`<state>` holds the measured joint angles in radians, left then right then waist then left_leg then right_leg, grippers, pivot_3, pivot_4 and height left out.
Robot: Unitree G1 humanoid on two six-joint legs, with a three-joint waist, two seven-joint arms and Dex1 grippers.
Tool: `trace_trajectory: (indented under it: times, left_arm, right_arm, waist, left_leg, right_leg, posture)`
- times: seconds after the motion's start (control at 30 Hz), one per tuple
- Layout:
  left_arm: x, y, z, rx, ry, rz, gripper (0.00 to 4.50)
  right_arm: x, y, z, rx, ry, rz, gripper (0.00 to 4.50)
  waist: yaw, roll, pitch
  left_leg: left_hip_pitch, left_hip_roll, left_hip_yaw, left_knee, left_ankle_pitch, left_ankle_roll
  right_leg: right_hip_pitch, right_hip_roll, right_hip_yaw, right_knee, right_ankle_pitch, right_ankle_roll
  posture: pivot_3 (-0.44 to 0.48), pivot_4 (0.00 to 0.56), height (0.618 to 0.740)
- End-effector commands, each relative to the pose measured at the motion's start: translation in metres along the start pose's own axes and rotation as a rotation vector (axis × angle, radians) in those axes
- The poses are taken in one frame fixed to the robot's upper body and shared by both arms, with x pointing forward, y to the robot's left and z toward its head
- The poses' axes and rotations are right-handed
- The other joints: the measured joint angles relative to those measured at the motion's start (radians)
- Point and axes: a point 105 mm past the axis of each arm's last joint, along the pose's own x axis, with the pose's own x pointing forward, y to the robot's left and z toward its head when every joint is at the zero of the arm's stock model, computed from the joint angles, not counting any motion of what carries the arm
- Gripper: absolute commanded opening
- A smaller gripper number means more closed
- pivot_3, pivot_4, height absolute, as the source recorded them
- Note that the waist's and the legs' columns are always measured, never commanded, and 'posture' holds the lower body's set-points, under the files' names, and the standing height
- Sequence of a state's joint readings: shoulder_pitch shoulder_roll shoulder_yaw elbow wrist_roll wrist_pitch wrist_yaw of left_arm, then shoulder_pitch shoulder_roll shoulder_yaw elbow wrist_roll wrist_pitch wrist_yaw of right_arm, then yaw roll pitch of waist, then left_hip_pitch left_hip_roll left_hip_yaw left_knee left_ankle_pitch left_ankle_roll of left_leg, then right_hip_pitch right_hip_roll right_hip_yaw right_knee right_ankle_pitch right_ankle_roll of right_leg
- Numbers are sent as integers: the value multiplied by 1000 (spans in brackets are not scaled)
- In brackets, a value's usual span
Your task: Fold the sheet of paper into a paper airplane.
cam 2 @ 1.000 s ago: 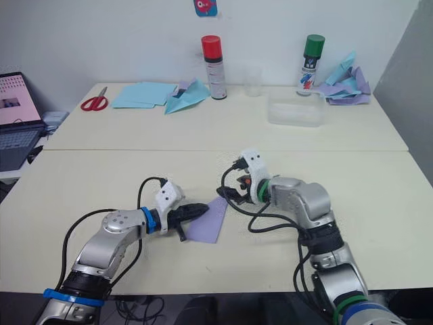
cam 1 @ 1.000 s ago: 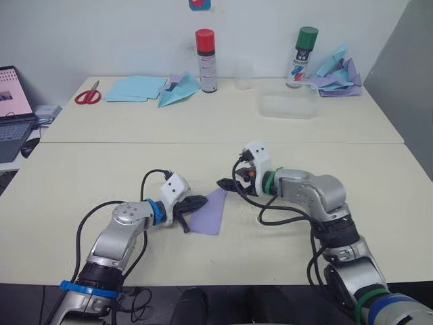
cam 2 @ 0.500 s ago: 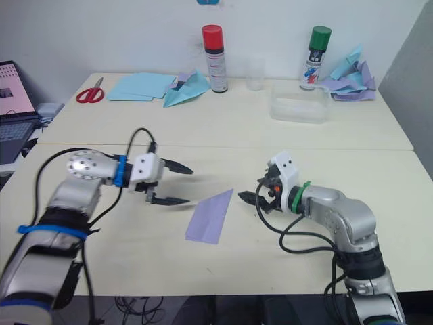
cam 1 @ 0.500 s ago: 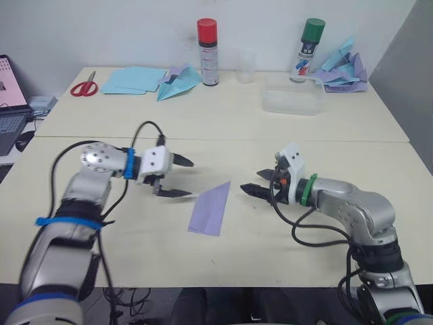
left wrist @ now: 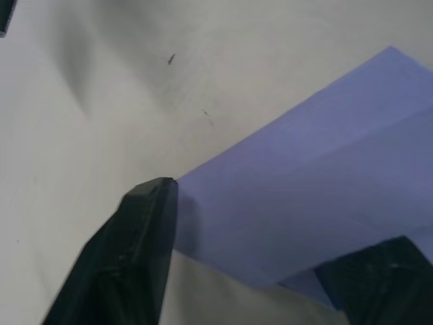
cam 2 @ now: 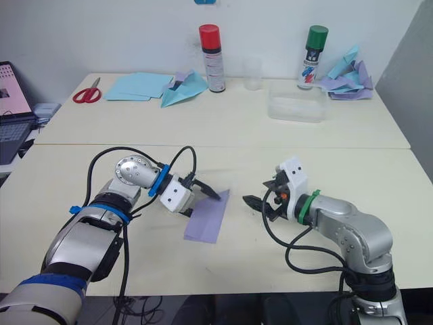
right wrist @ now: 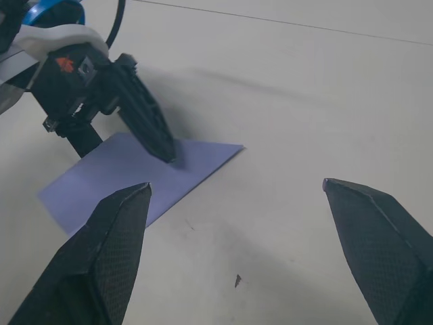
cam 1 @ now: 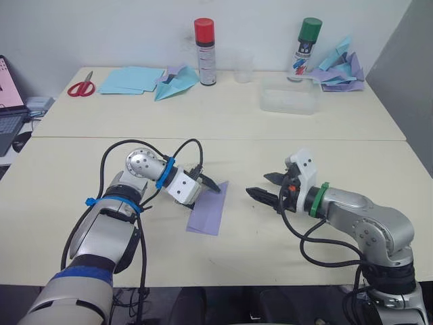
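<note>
Lavender, the sheet of paper lay folded flat in the middle of the front table. From the head, the left gripper met its far end; the left wrist camera showed spread fingers straddling the edge. Well apart, the right gripper gaped empty.

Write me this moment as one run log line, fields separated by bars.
left end effector: open, at sheet of paper edge | right end effector: open, apart from it | sheet: folded, flat on table

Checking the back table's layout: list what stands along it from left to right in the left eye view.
Red scissors → light blue sheets → light blue paper plane → red-capped spray can → clear cup → green-capped spray can → crumpled paper heap.
</note>
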<state>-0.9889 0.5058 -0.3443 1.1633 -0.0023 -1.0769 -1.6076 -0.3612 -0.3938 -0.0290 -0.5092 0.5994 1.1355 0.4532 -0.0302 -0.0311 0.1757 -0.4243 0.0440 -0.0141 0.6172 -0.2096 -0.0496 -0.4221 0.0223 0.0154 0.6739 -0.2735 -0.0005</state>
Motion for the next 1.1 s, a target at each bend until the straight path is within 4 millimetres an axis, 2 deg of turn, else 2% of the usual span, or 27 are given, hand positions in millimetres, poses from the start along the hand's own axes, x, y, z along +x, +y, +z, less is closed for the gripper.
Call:
trace_trajectory:
  times: [0.03, 0.13, 0.23, 0.37, 0.43, 0.5, 0.6, 0.73, 0.77, 0.9, 1.0, 1.1]
  left_arm:
    - [-6, -3, -2, 2, 11, 2, 1949]
    - [-7, -7, -3, -19, 11, 13, 944]
    - [-23, 0, -21, -239, 79, 201, 61]
    - [-43, -12, -30, -407, 264, 269, 61]
    - [-46, -16, -23, -545, 319, 326, 61]
    - [-27, -14, -5, -629, 317, 391, 61]
    - [3, -10, 6, -744, 326, 483, 61]
    - [20, 6, 14, -796, 330, 572, 61]
    - [21, 8, 16, -796, 329, 581, 581]
    - [19, 6, 29, -779, 273, 560, 1728]
    - [-4, 0, 41, -750, 216, 534, 2718]
    - [-42, -17, 44, -747, 199, 484, 3721]
  right_arm:
    - [-5, 1, 10, -33, -51, -11, 4249]
    - [-5, -1, 11, -48, -54, -24, 4249]
    - [-1, 2, 9, -102, -64, -17, 4249]
    - [8, 14, 10, -182, -99, 25, 4249]
    - [11, 19, 10, -253, -112, 42, 4249]
    - [14, 25, 10, -313, -130, 65, 4249]
    - [18, 31, 4, -408, -116, 100, 4249]
    - [16, 29, -7, -465, -80, 141, 4249]
    - [15, 29, -9, -479, -72, 158, 4249]
    - [13, 27, -12, -525, -44, 204, 4249]
    - [20, 27, -12, -574, -36, 244, 4249]
    - [29, 32, -15, -619, -28, 309, 4249]
  waist:
    - [0, 0, 0]
    - [0, 0, 0]
    - [-2, 0, 0]
    - [-16, 0, 0]
    - [-20, 1, 0]
    - [-21, 0, 0]
    - [-4, 1, 0]
    - [8, 0, 1]
    - [8, 0, 1]
    - [-1, 0, 1]
    - [-8, 0, 1]
    - [-12, 0, 1]
  left_leg:
    - [0, 0, -1, 1, 0, 0]
    - [0, 1, -2, 8, 0, 0]
    - [0, 1, -2, 11, 0, 0]
    - [0, 3, -3, 11, 0, 0]
    - [0, 4, -5, 11, 0, 0]
    - [1, 4, -6, 11, 0, 0]
    - [1, 2, -7, 12, 0, 0]
    - [3, -2, -10, 14, 0, 0]
    - [6, -2, -10, 14, 0, 0]
    - [9, -2, -9, 14, 0, 0]
    - [10, 1, -10, 13, 0, 0]
    - [10, 4, -11, 12, 0, 0]
  right_leg:
    - [0, 0, 0, 1, 0, 0]
    - [0, 1, 0, 6, 0, 0]
    - [1, 1, 0, 7, 0, 0]
    - [1, 2, 2, 8, 0, 0]
    - [1, 3, 2, 8, 0, 0]
    - [2, 3, 1, 8, 0, 0]
    - [3, 1, 0, 8, 0, 0]
    - [8, 2, 1, 8, 0, 0]
    - [12, 2, 2, 7, 0, 0]
    - [15, 2, 2, 7, 0, 0]
    - [14, 5, 3, 7, 0, 0]
    - [13, 9, 3, 8, -1, -2]
  posture:
    - [0, 150, 740]
    - [0, 150, 740]
    - [0, 150, 740]
    - [0, 150, 740]
    - [0, 150, 740]
    - [0, 150, 740]
    - [0, 150, 740]
    - [0, 150, 740]
    - [0, 150, 740]
    - [0, 150, 740]
    - [0, 150, 740]
    - [0, 150, 740]
